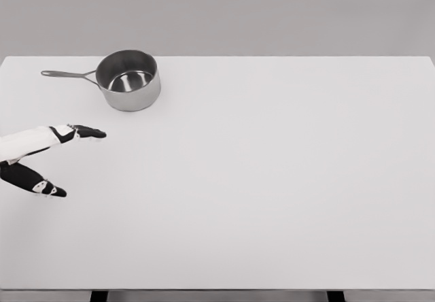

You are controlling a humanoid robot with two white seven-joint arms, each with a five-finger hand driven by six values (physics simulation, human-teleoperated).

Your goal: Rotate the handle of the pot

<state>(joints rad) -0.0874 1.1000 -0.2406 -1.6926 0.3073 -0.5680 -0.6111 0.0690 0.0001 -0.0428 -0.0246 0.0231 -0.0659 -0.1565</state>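
Note:
A steel saucepan [128, 79] stands upright on the white table at the far left. Its long thin handle [66, 74] points left, nearly level with the table's back edge. My left hand [71, 158] shows at the left edge, in front of the pot and well short of it. Its fingers are spread apart, one fingertip [94, 132] reaching right and another [51, 190] lower down, and nothing is between them. The right arm does not show.
The white table [272, 179] fills most of the view, with its front edge at the bottom and two dark legs below it. Behind the table is a plain grey wall.

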